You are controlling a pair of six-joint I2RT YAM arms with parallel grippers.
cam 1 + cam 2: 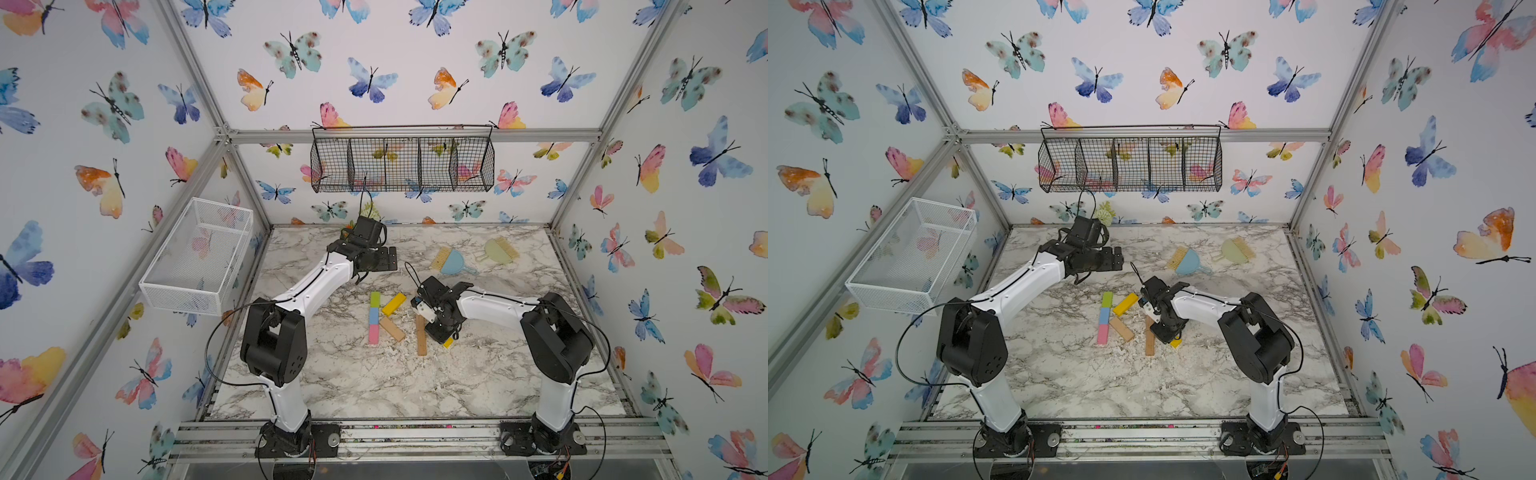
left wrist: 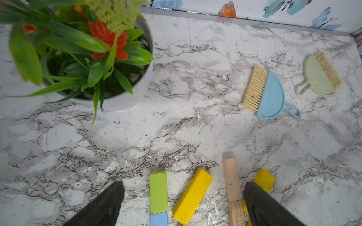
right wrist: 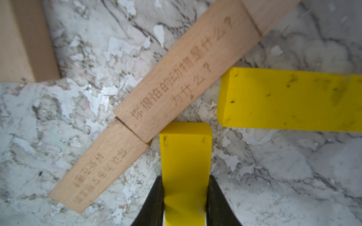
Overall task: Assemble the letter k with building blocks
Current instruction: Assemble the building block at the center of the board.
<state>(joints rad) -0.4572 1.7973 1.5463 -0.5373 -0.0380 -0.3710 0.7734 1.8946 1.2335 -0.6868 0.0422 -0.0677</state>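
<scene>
Yellow block (image 3: 186,148) is being pinched by the right gripper (image 3: 185,181) beside the engraved tan block (image 3: 176,78). The left gripper (image 2: 183,185) is hanging wide open, empty, well apart from it

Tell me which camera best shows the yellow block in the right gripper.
Right wrist view: the yellow block fills the centre, clamped in the right gripper. Both top views show only a yellow sliver under the gripper; the left wrist view shows yellow pieces, unclear which.
</scene>
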